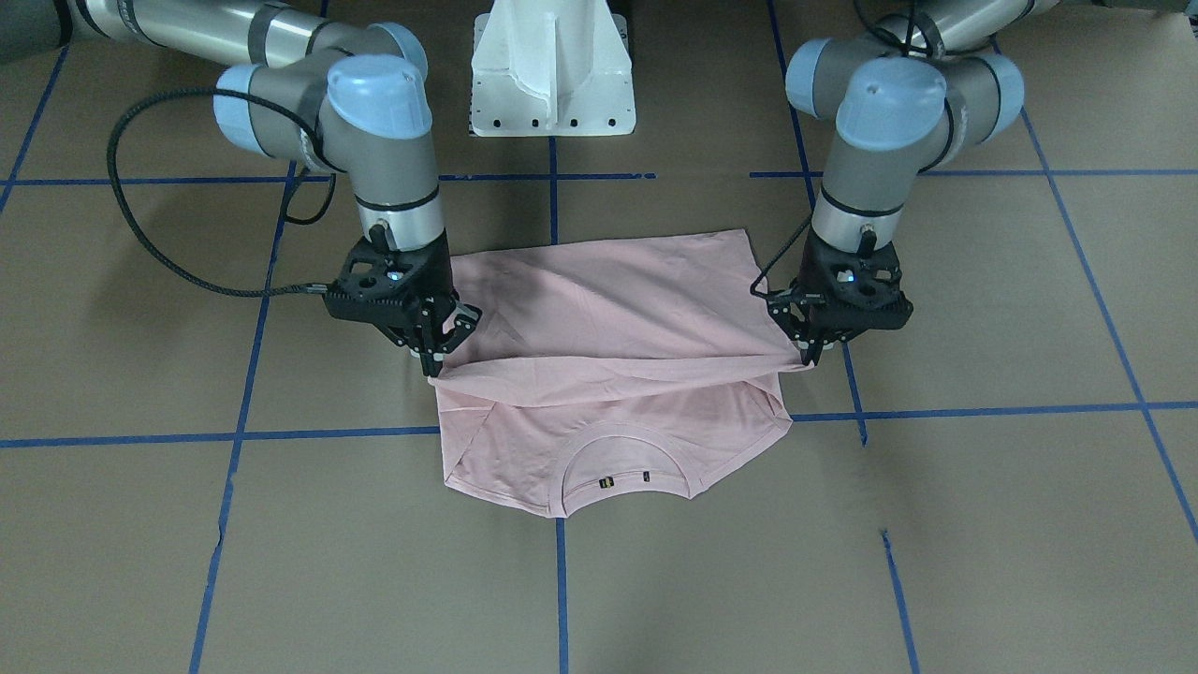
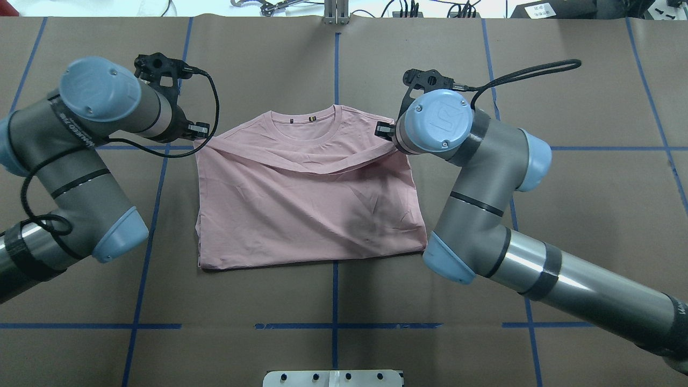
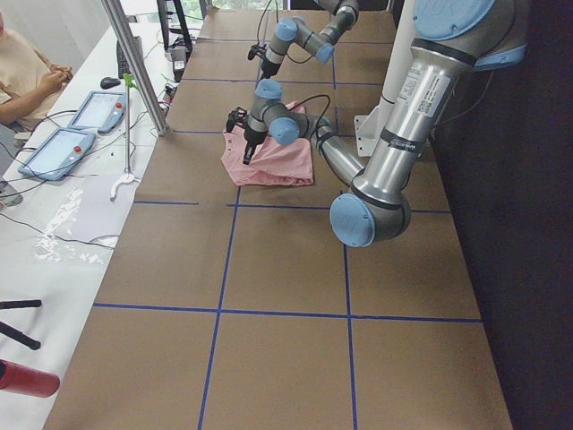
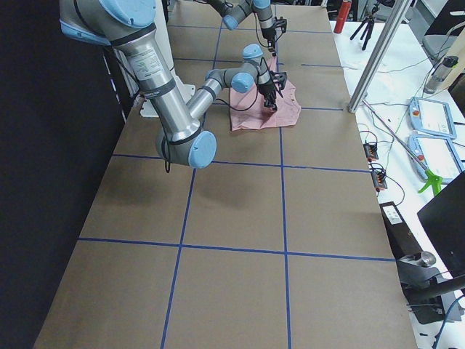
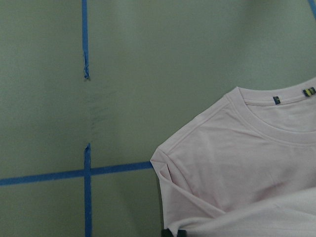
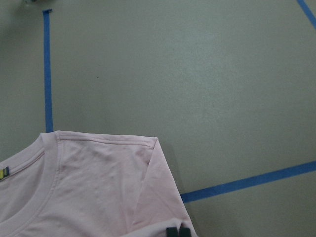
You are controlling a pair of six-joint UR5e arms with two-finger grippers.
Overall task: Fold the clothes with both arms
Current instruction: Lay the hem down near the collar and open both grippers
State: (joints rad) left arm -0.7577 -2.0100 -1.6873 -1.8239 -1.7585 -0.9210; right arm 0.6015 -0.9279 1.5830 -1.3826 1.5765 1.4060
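Where it lies folded on the brown table (image 1: 936, 524), the pink T-shirt (image 1: 608, 309) has its collar away from the robot. Left gripper (image 1: 812, 354) and right gripper (image 1: 432, 360): each pinched tight on a corner of its raised edge. Overhead view shows both grips.

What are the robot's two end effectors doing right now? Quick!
Left end effector: closed, holding the shirt by its edge.
Right end effector: closed, holding the shirt's edge too.
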